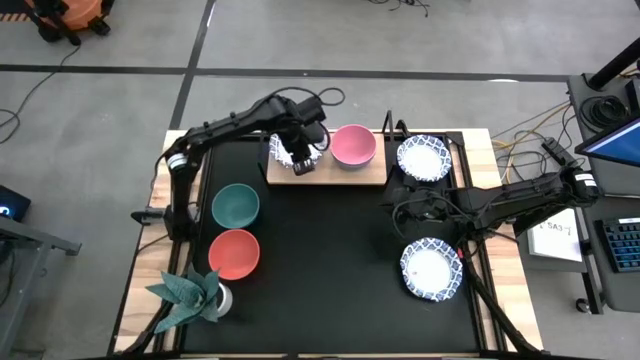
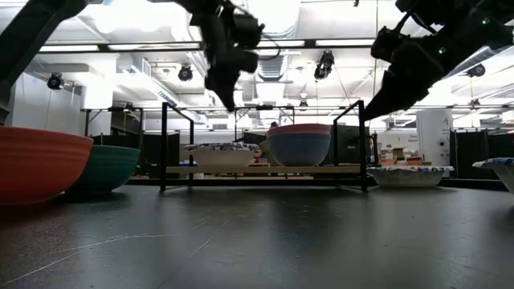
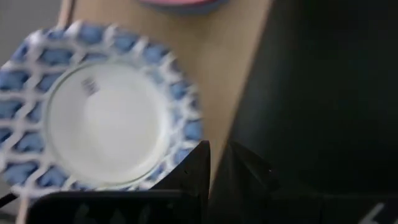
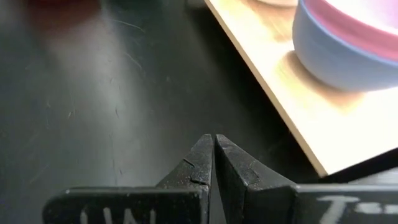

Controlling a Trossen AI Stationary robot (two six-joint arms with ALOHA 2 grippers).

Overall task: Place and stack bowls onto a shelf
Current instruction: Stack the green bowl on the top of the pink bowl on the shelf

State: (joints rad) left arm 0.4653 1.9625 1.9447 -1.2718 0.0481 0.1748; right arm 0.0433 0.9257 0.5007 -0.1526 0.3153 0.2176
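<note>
Patterned bowl [image 3: 102,109] on the shelf [image 1: 375,172] lies beneath left gripper [image 1: 301,163].

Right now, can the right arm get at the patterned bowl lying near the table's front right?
Probably yes. The patterned bowl lies uncovered on the black table, just in front of the right gripper, with nothing between them. The gripper is shut and would have to open first.

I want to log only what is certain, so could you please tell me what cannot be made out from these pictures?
- High view: the left gripper covers most of the patterned bowl on the shelf.
- Left wrist view: blur; the pink bowl is cut off by the edge.
- Low view: whether the pink bowl sits nested in the blue bowl; the red bowl is cut by the edge.
- High view: the right gripper's jaws merge with the black table.
</note>
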